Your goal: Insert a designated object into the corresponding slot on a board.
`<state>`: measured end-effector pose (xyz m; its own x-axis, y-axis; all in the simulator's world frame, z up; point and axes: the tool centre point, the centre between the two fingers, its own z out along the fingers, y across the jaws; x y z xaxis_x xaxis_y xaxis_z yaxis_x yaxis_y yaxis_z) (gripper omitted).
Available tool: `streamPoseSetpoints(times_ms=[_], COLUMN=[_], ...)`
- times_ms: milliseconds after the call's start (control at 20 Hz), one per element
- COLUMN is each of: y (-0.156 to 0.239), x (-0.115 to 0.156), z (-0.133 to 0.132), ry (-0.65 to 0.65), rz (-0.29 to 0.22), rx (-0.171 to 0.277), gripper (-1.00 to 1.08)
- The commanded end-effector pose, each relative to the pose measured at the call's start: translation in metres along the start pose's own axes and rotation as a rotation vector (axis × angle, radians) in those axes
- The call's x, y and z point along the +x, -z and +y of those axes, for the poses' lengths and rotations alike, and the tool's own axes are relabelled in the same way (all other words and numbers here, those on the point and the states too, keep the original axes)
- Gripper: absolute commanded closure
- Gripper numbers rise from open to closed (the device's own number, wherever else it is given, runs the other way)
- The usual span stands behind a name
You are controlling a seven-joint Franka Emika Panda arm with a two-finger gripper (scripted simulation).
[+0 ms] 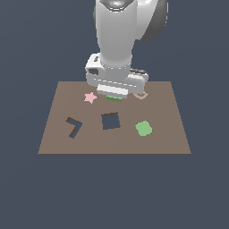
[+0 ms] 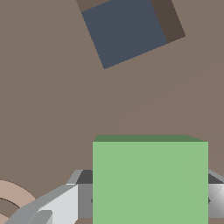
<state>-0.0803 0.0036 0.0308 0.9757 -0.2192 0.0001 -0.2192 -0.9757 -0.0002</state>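
Gripper (image 1: 114, 95) low over the brown board (image 1: 170, 138), fingers clamped on the green square block (image 2: 150, 181), block on the far side of the tilted navy square slot (image 1: 110, 121), near it, not yet inserted.

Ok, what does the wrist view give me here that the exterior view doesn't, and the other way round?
Wrist only: the green block close up between the gripper fingers, facing the square slot.
Exterior only: the whole board, the pink star, the L-shaped cut-out, the clover piece, and the arm.
Both: block, slot, board surface and a tan ring.
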Motion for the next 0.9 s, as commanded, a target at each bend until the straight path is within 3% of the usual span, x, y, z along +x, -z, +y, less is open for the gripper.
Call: streamPoseSetpoints(times_ms=[0,450,850], y=[0.0,0.001,0.003], x=[0.001,0.01,0.028], z=[-0.001,-0.008,-0.018], ry=[-0.008,-0.116,-0.314], rz=[0.0,0.0,0.0], rx=[0.0,0.0,0.001], gripper=[1.08,1.08,1.08])
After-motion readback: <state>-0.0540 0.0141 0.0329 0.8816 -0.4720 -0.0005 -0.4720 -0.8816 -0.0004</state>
